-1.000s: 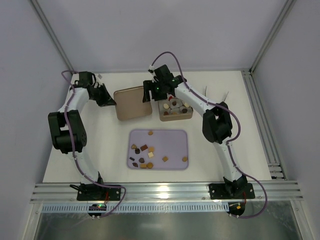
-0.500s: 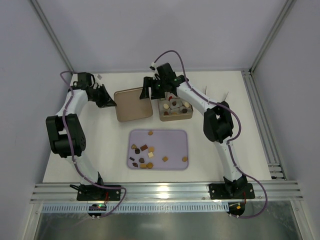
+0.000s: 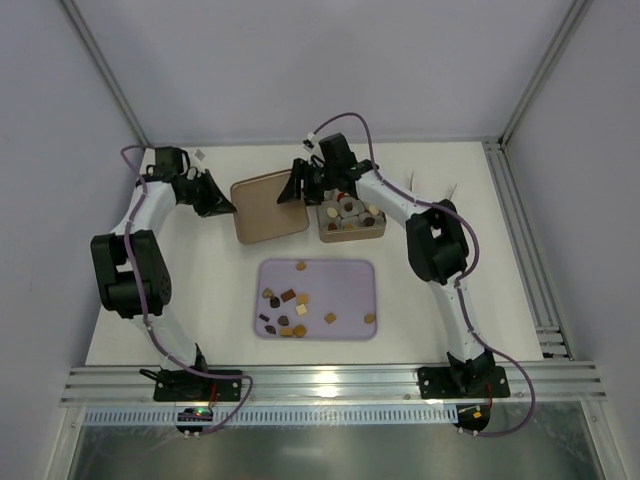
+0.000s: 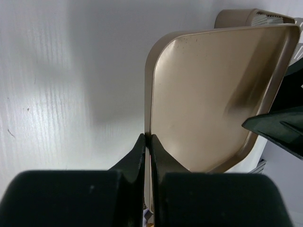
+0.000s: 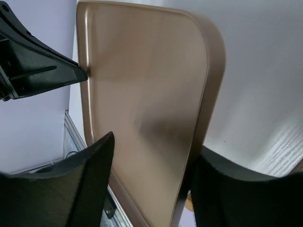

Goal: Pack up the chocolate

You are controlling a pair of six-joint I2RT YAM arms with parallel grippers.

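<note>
The chocolate (image 3: 288, 295) is in small bite-size pieces, square and round, in dark brown, caramel and cream. About a dozen lie loose on a lavender tray (image 3: 340, 285) in the middle of the table (image 3: 200, 300). Most are bunched in the tray's left half. One sits alone at the far edge, one near the middle and one toward the right edge. More pieces sit in a gold-brown tin (image 3: 352, 236) beyond the tray's right corner, among white crinkled cups (image 3: 350, 208). A spot of red shows at the tin's far side, partly hidden by the arm.

Just left of the tin is its lid (image 3: 268, 208), a shallow gold-brown square with rounded corners, its inner face up and turned slightly askew. It is tilted and raised off the table.

The left gripper (image 4: 147, 142) is at the lid's left edge, its jaws pinched tight on the thin rim with no gap between them. The right gripper (image 5: 156, 144) is at the opposite edge, between lid and tin. Its jaws stand apart and straddle the rim, one finger over the inner face and the other outside the edge. They are not closed on the lid, and whether either finger touches it cannot be made out. Neither gripper holds or touches any chocolate.
</note>
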